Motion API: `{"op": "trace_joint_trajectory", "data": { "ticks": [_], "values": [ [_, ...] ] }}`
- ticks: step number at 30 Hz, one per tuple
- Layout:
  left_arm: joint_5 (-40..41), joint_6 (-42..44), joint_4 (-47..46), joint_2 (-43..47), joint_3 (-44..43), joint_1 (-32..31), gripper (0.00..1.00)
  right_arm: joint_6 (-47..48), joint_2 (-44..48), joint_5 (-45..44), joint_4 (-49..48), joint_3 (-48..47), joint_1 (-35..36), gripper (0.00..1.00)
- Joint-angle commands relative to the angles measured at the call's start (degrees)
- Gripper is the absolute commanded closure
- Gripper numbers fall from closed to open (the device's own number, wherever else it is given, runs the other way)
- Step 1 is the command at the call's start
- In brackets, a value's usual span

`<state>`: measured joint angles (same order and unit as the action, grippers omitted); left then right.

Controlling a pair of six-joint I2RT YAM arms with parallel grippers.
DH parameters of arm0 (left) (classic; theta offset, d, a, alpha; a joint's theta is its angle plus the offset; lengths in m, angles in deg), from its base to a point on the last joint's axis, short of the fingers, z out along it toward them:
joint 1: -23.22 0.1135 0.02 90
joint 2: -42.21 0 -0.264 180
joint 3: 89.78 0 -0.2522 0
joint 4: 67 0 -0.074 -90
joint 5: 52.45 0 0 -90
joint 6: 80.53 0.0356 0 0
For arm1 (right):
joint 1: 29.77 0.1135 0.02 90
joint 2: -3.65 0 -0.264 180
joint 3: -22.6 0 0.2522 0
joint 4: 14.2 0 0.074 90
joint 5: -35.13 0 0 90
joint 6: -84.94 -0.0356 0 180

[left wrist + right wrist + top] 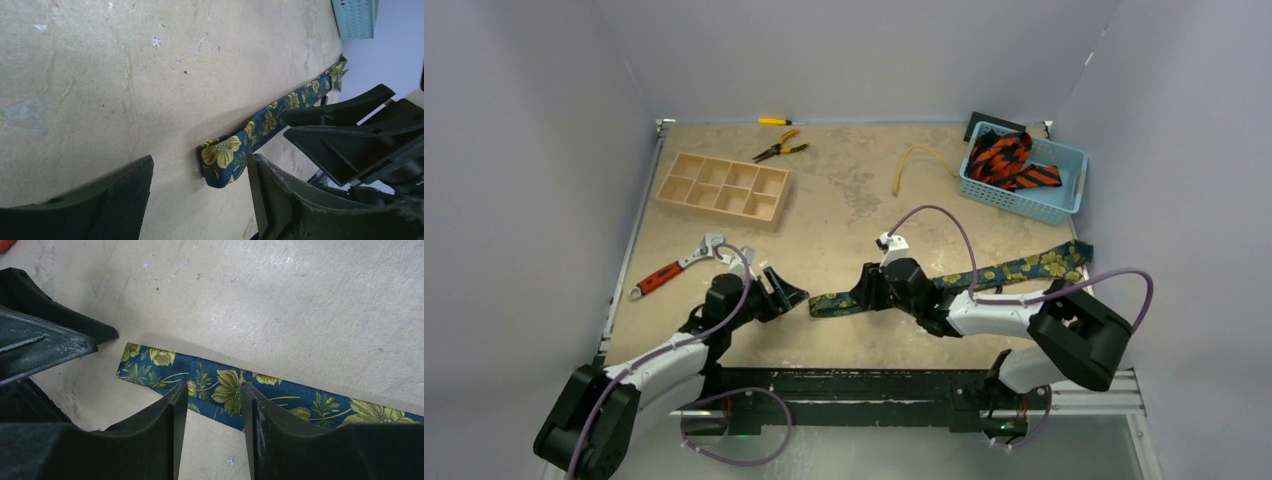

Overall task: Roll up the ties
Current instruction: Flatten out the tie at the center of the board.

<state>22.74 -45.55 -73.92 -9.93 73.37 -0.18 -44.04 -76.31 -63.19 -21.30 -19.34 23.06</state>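
Right claw (214, 390) low astride navy tie (150, 367); jaws apart

The floral tie (225, 385) is smooth woven cloth; the tabletop (300, 300) is matt, rough and scuffed; the basket (1016, 200) is perforated plastic.

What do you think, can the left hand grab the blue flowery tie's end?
Probably yes. The left hand is open right at the tie's end, nothing between them; the right hand sits farther along it.
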Motion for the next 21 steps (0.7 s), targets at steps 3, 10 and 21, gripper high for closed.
{"op": "trace_joint_trajectory", "data": {
  "ticks": [3, 10, 21],
  "values": [
    [-5.0, -5.4, -7.2, -2.2, -2.7, -0.6, 0.32, 1.6, -2.1, -0.1, -8.8, 3.8, 1.4, 0.55],
    [-5.7, -6.7, -3.2, 1.5, -9.2, -1.3, 0.45, -0.2, -4.0, 0.0, -11.6, 8.0, 1.9, 0.60],
    [-3.4, -8.7, -12.7, -9.1, -9.6, -11.0, 0.97, -5.0, -3.6, -3.2, -10.0, 10.3, 2.6, 0.60]
  ]
}}
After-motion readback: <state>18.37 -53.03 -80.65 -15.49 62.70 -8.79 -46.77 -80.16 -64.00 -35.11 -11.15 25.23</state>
